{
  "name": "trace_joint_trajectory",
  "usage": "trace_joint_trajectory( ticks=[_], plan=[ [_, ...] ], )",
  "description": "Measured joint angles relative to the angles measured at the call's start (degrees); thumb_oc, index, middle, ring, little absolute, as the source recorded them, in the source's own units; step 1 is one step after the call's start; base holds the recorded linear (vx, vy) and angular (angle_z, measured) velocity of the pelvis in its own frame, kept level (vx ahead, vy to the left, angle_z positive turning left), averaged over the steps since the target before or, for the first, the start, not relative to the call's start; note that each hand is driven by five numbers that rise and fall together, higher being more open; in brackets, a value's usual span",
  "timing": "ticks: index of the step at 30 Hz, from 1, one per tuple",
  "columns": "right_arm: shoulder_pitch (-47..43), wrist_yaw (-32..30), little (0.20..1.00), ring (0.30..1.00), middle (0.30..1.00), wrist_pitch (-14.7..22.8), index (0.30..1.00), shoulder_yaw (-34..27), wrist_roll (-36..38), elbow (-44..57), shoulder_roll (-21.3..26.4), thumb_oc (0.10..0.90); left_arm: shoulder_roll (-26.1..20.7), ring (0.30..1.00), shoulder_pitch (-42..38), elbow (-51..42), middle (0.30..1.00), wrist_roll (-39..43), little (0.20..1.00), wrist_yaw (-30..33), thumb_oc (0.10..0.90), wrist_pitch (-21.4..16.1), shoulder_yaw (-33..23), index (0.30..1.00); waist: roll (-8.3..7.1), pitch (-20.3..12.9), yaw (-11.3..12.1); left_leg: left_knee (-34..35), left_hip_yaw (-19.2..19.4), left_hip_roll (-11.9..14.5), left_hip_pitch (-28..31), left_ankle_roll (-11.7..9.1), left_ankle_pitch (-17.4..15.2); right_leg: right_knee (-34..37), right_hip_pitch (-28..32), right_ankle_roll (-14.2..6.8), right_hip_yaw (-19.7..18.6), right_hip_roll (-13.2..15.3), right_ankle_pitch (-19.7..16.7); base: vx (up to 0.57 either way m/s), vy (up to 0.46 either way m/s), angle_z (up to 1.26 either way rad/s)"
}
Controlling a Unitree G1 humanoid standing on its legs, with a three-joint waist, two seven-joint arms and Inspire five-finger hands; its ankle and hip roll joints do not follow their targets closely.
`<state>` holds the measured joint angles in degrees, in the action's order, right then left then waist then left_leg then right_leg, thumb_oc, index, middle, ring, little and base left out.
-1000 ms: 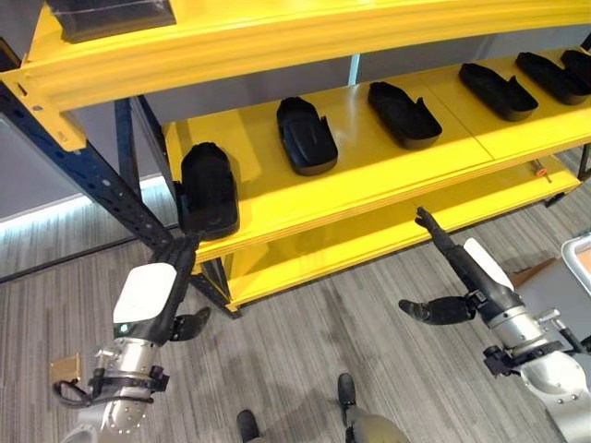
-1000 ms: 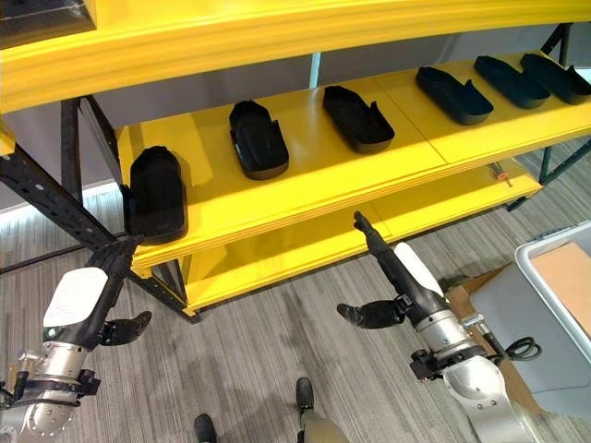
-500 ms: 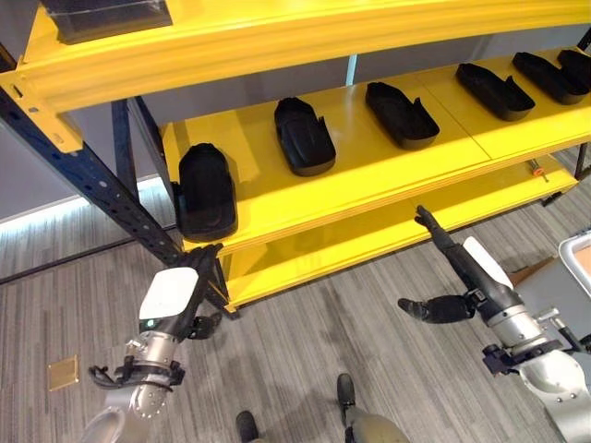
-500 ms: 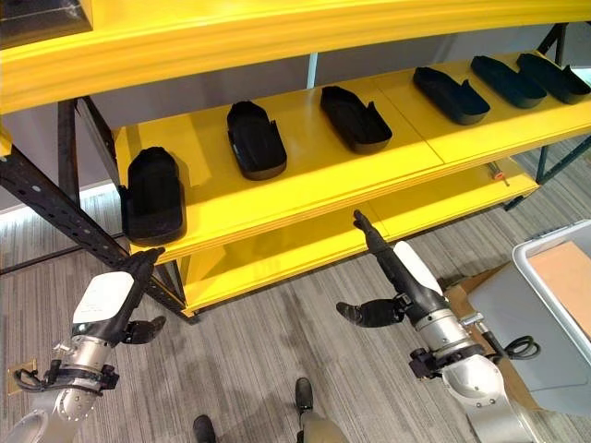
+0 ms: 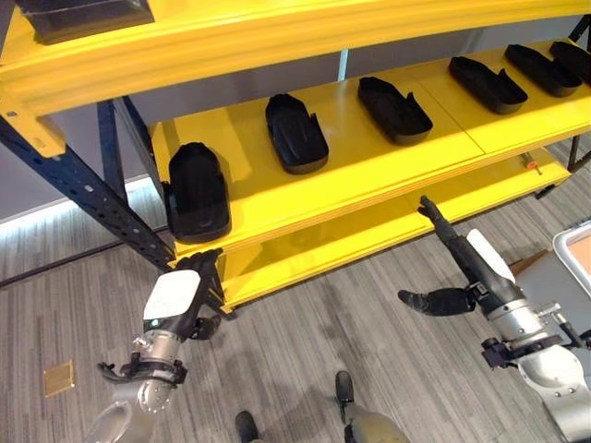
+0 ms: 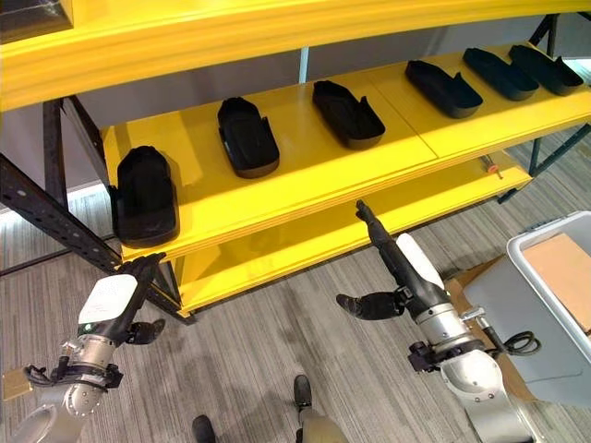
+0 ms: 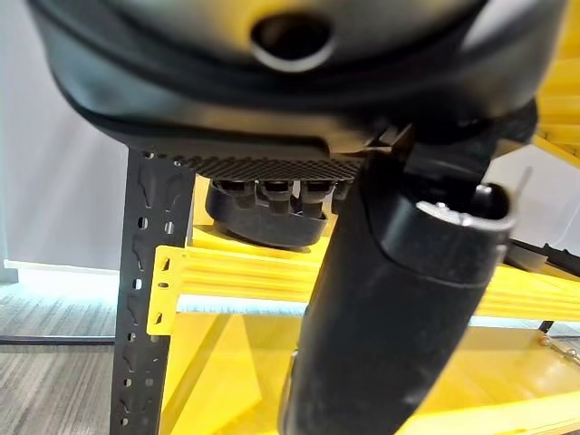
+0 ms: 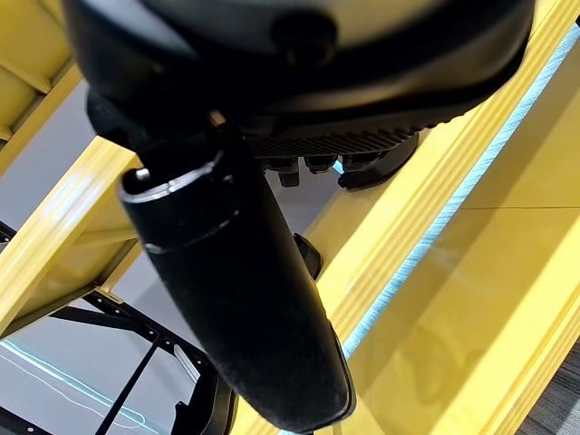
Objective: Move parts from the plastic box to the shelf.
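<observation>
- The left hand (image 5: 177,297) hangs low over the grey plank floor (image 5: 305,369), just in front of the shelf's dark blue corner post (image 5: 88,189); its fingers reach up toward the front edge of the shelf near the left end, relaxed rather than curled, and nothing is in them.
- The right hand (image 5: 466,268) is raised in front of the lower yellow shelf board (image 5: 388,226), its fingers straight and pointing up at that board's front edge, the thumb stuck out to the side; it holds nothing.
- At the right edge of the floor, beside the right arm, stands the grey plastic box (image 6: 554,305) with a brown flat sheet (image 6: 565,270) lying in it.
- A small tan square (image 5: 58,377) lies on the floor at the left, well apart from the shelf.
- The middle shelf board (image 5: 369,148) carries a row of black parts, all lying flat and apart from one another.
- The nearest black part (image 5: 197,191) sits at the board's left front corner, just above the left hand; its near end reaches the front edge.
- A second black part (image 5: 295,133) lies further along toward the middle, and a third black part (image 5: 394,109) beyond it.
- Three more black parts lie toward the right end: one (image 5: 487,84), then another (image 5: 541,69), and the last (image 5: 573,53) at the picture's edge.
- On the top shelf beam (image 5: 277,41), at the left corner, a dark tray (image 5: 78,16) sits partly in view.
</observation>
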<state>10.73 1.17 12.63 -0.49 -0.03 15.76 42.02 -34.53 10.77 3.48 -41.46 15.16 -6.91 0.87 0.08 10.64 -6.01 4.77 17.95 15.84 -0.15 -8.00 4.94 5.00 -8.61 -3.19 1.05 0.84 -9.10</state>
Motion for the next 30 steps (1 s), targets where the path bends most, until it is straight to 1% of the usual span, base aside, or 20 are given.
trace_joint_trajectory(
  ticks=[2,6,8,14,16,25,30],
  plan=[
    [0.0,0.0,1.000,1.000,1.000,0.0,1.000,0.1,0.0,0.0,0.0,0.900,0.1,1.000,-0.8,0.9,1.000,0.0,1.000,0.5,0.900,0.7,0.0,1.000,-0.01,0.0,0.0,0.0,0.0,0.0,0.0,0.0,0.0,0.0,0.0,0.0,0.0,0.0,0.0,0.00,0.000,0.00],
    [0.0,0.0,1.000,1.000,1.000,0.0,1.000,0.2,0.0,0.0,0.0,0.900,0.1,1.000,-1.6,1.1,1.000,0.0,1.000,0.8,0.900,0.8,0.0,1.000,-0.04,0.0,0.0,0.0,0.0,0.0,0.0,0.2,-0.1,0.0,-0.1,0.0,0.0,0.0,0.0,0.00,0.000,0.00],
    [0.0,0.0,1.000,1.000,1.000,0.0,1.000,0.2,0.0,0.0,0.0,0.900,0.1,1.000,-2.8,1.3,1.000,-1.8,1.000,1.0,0.900,1.6,0.0,1.000,-0.07,0.0,0.0,0.0,0.1,0.0,-0.2,0.2,-0.1,0.0,-0.3,0.0,-0.1,0.0,0.0,0.00,0.000,0.00],
    [-0.2,-0.3,1.000,1.000,1.000,0.0,1.000,0.3,0.0,0.0,0.0,0.900,0.1,1.000,-6.1,3.8,1.000,-2.1,1.000,2.9,0.900,2.4,0.3,1.000,-0.15,0.1,-0.2,0.0,0.3,0.0,-0.7,0.0,0.0,0.0,-0.9,0.0,-0.2,-0.1,-0.1,0.00,0.000,0.00],
    [-0.2,-0.4,1.000,1.000,1.000,0.0,1.000,0.3,0.0,0.0,0.0,0.900,0.1,1.000,-7.0,4.5,1.000,-2.1,1.000,3.1,0.900,2.9,1.1,1.000,-0.16,0.1,-0.2,0.0,0.3,0.0,-0.7,0.0,0.0,0.0,-0.9,0.0,-0.2,-0.1,-0.1,0.00,0.000,0.00],
    [-1.6,-0.5,1.000,1.000,1.000,0.0,1.000,1.9,0.0,0.0,0.0,0.900,0.1,1.000,-9.5,8.4,1.000,-2.1,1.000,3.4,0.900,3.2,6.2,1.000,-0.89,0.5,-0.7,0.0,0.6,0.0,-0.8,0.1,-0.1,0.0,-1.2,0.0,-0.5,-0.1,-0.1,0.00,0.001,0.00],
    [-2.2,-0.5,1.000,1.000,1.000,0.0,1.000,2.0,0.0,0.0,0.0,0.900,0.8,1.000,-10.4,10.6,1.000,-2.1,1.000,3.5,0.900,3.5,6.6,1.000,-1.00,0.8,-1.4,0.0,0.6,0.0,-0.8,0.1,-0.1,0.0,-1.2,0.0,-0.6,-0.1,0.0,0.00,0.000,0.00]
  ],
)
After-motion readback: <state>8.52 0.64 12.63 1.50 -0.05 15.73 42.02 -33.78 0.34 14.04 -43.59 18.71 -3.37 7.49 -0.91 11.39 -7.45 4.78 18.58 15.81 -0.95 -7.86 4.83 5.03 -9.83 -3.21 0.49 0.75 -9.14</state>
